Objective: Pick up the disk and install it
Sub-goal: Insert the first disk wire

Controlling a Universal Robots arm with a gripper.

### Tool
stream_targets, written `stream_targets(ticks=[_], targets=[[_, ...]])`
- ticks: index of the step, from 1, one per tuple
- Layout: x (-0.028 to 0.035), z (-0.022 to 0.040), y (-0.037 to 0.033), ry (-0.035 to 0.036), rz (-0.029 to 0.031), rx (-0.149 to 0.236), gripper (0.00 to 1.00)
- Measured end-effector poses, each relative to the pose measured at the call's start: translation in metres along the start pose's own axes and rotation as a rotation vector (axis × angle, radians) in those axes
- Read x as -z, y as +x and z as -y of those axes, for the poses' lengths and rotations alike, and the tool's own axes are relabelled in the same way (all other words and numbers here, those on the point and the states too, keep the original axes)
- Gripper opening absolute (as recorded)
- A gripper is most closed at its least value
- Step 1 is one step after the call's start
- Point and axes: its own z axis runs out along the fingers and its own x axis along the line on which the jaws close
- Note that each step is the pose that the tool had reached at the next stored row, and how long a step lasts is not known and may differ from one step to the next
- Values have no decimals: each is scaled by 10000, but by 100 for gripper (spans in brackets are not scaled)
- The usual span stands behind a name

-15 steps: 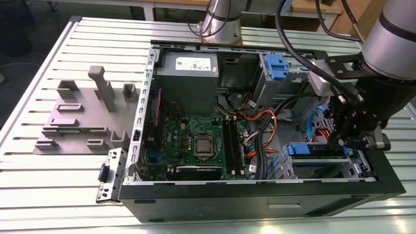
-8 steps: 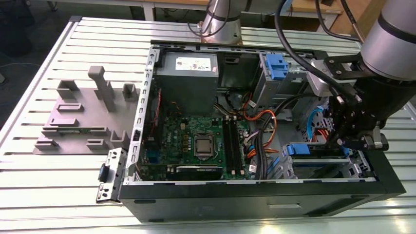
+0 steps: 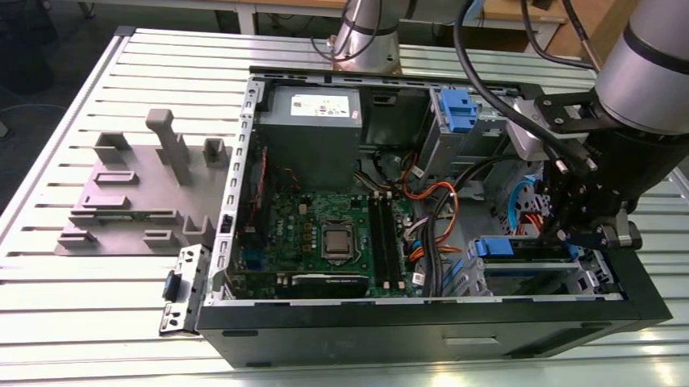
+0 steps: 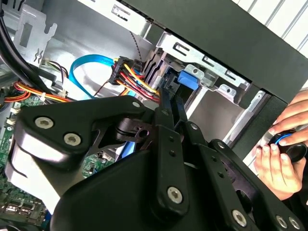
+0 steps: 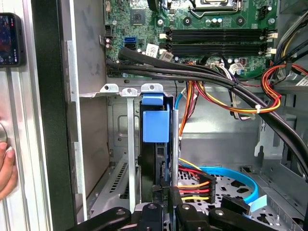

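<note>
The disk (image 5: 156, 144) stands edge-on in the drive bay at the case's front corner, between silver rails. Its blue carrier tab (image 5: 155, 124) faces the motherboard. In the exterior view the same blue tab (image 3: 495, 246) shows in the bay on the exterior view's right. My gripper (image 5: 163, 191) reaches down into that corner and is shut on the disk's near edge. In the second wrist view its two thin black fingers (image 4: 166, 103) run close together up to the blue tab (image 4: 186, 79). The gripper body (image 3: 570, 230) hides only the right end of the disk in the exterior view.
Open PC case (image 3: 431, 310) holds the motherboard (image 3: 323, 234), grey power supply (image 3: 312, 121), another blue carrier (image 3: 457, 105), and orange, black and blue cables (image 5: 231, 103) beside the bay. A person's hand (image 4: 281, 154) rests outside the case. Grey fixtures (image 3: 140, 185) stand on the table.
</note>
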Motion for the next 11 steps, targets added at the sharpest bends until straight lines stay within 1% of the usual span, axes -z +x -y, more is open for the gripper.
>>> stream_targets(ticks=[6,11], targets=[[-15,-2,0,2,-1,12,17],[-16,-3,-1,3,4,11,17]])
